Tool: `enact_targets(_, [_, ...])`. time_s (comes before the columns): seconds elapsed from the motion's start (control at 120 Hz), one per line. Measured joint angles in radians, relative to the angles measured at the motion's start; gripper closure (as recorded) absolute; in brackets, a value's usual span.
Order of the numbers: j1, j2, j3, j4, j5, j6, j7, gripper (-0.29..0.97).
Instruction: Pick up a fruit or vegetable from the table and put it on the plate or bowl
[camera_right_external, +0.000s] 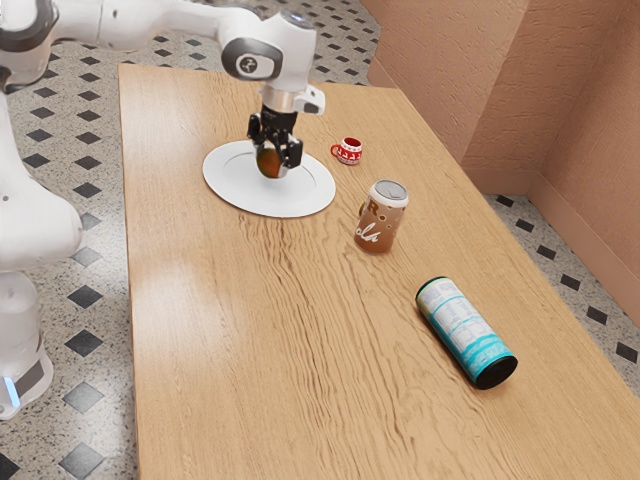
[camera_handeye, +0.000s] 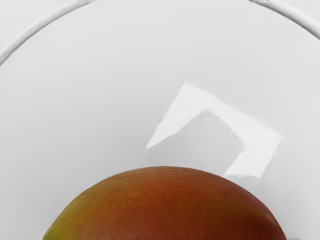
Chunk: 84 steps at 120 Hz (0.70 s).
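A white round plate (camera_right_external: 300, 190) lies on the wooden table toward its far end. Over the plate's middle my black gripper (camera_right_external: 272, 161) is shut on a red-orange mango (camera_right_external: 268, 161), holding it low above the plate's surface. In the wrist view the mango (camera_handeye: 165, 207) bulges just under the hand, with the plate (camera_handeye: 100, 100) and its raised rim behind it. Whether the mango touches the plate I cannot tell.
A small red and white cup (camera_right_external: 347, 151) stands just beyond the plate toward the exterior view's right. A brown cola can (camera_right_external: 380, 217) stands upright farther along. A teal and white cylinder (camera_right_external: 465, 331) lies on its side nearer the front edge.
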Motion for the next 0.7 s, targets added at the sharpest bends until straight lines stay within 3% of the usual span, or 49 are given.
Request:
enact_targets(0.133, [-0.011,0.006,-0.001,0.008,0.002,0.007,-0.001,0.1])
enact_targets(0.575, [-0.006,0.017,-0.005,-0.001,-0.005,0.022,-0.004,0.03])
enact_targets(0.7, [0.073,0.192,-0.27,0.054,-0.169,-0.1,-0.004,0.02])
